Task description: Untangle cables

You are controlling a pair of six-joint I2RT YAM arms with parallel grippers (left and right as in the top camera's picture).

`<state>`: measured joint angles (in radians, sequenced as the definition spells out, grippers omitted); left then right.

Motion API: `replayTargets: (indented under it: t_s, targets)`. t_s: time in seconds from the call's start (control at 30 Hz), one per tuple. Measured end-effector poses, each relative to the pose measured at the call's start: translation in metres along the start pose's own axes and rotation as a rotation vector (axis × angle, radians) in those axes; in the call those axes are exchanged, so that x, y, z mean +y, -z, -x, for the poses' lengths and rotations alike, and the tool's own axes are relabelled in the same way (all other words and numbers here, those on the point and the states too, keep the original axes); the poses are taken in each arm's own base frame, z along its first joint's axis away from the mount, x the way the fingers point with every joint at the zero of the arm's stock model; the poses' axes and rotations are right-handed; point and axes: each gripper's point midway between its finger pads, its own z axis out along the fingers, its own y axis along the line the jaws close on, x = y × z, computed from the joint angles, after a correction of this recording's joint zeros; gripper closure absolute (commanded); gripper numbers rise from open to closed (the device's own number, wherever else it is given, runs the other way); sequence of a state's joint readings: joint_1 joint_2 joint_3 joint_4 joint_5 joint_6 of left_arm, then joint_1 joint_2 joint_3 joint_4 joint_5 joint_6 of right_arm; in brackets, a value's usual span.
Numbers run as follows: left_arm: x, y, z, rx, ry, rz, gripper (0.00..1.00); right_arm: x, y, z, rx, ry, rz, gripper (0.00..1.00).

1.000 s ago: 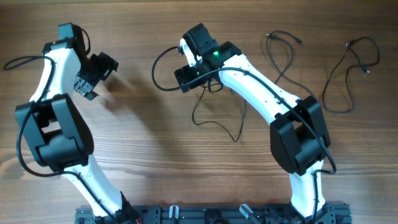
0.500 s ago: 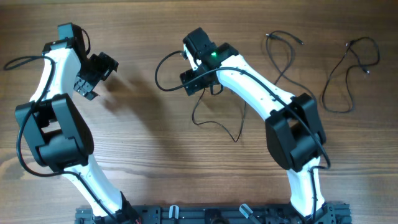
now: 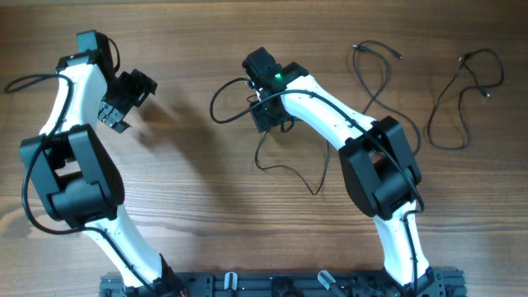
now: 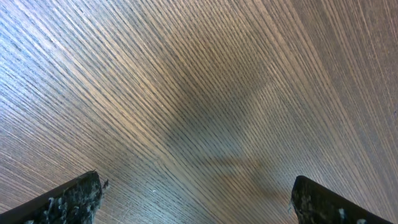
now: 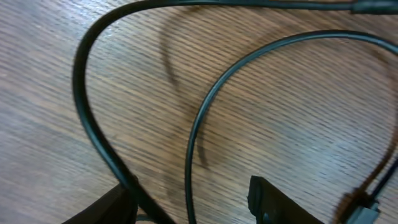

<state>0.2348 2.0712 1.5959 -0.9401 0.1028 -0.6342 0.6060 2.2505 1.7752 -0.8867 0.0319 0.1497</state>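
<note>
Looking down, right arm: the right gripper point(image 3: 266, 115) has drawn back a little toward its own forearm and turned. It now sits over the upper end of the middle cable point(image 3: 289, 168), whose slack trails away under the forearm.
Overhead, left arm: the left gripper point(image 3: 130, 102) has not moved. It is spread wide and well apart from every cable.
Overhead, other cables: the nearer loose cable point(image 3: 388, 80) and the far cable point(image 3: 431, 125) lie beyond the right elbow, apart from each other and untouched.
Left wrist: both fingers stand wide, with only bare table point(image 4: 199, 93) ahead of them.
Right wrist: the right gripper point(image 5: 189, 186) has narrowed to about half-spread. The middle cable point(image 5: 190, 134) runs straight in between the fingers, with a gap on each side, so it is not yet pinched. A thicker black lead point(image 5: 83, 106) curves ahead and passes just beside one finger; whose lead it is cannot be told.
Meaning: the jaws look to be settling in for a grasp, and the risk is catching the thicker lead along with the cable.
</note>
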Motion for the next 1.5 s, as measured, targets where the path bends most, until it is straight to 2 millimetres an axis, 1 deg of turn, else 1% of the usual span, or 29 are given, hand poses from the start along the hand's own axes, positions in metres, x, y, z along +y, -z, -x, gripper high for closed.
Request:
replayTargets:
  t_s: [0.1,0.33,0.37,0.43,0.53,0.6,0.7,0.73,0.77,0.8,0.83,0.87,0.9,0.97,1.03,1.2,1.4,1.5]
  targets:
    - [0.0,0.0,0.0,0.0,0.0,0.0,0.0,-0.002,0.0,0.0,-0.002,-0.003,-0.013,0.48]
    - [0.0,0.0,0.0,0.0,0.0,0.0,0.0,-0.009,0.0,-0.003,0.012,-0.003,-0.049,0.55]
    - [0.0,0.0,0.0,0.0,0.0,0.0,0.0,-0.009,0.0,-0.004,0.012,-0.002,-0.053,0.61]
    - [0.0,0.0,0.0,0.0,0.0,0.0,0.0,-0.011,0.0,-0.007,0.025,-0.001,-0.061,0.79]
    - [0.0,0.0,0.0,0.0,0.0,0.0,0.0,-0.012,0.001,-0.011,0.043,0.01,-0.068,0.9]
    - [0.0,0.0,0.0,0.0,0.0,0.0,0.0,-0.013,0.001,-0.012,0.048,0.02,-0.071,0.96]
    - [0.0,0.0,0.0,0.0,0.0,0.0,0.0,-0.013,0.001,-0.013,0.05,0.022,-0.071,0.96]
    - [0.0,0.0,0.0,0.0,0.0,0.0,0.0,-0.013,0.001,-0.013,0.05,0.022,-0.071,0.94]
    - [0.0,0.0,0.0,0.0,0.0,0.0,0.0,-0.013,0.001,-0.013,0.05,0.023,-0.071,0.89]
    - [0.0,0.0,0.0,0.0,0.0,0.0,0.0,-0.013,0.001,-0.013,0.05,0.023,-0.071,0.73]
    - [0.0,0.0,0.0,0.0,0.0,0.0,0.0,-0.013,0.001,-0.013,0.049,0.021,-0.071,0.64]
    - [0.0,0.0,0.0,0.0,0.0,0.0,0.0,-0.013,0.001,-0.013,0.05,0.02,-0.071,0.52]
    - [0.0,0.0,0.0,0.0,0.0,0.0,0.0,-0.013,0.001,-0.013,0.05,0.025,-0.071,0.5]
    - [0.0,0.0,0.0,0.0,0.0,0.0,0.0,-0.012,0.001,-0.015,0.059,0.028,-0.067,0.5]
    - [0.0,0.0,0.0,0.0,0.0,0.0,0.0,-0.011,0.001,-0.017,0.07,0.037,-0.058,0.47]
    - [0.0,0.0,0.0,0.0,0.0,0.0,0.0,-0.009,0.001,-0.02,0.082,0.089,-0.041,0.47]
    - [0.0,0.0,0.0,0.0,0.0,0.0,0.0,-0.008,0.0,-0.02,0.084,0.11,-0.037,0.5]
    - [0.0,0.0,0.0,0.0,0.0,0.0,0.0,-0.009,0.0,-0.02,0.082,0.114,-0.043,0.53]
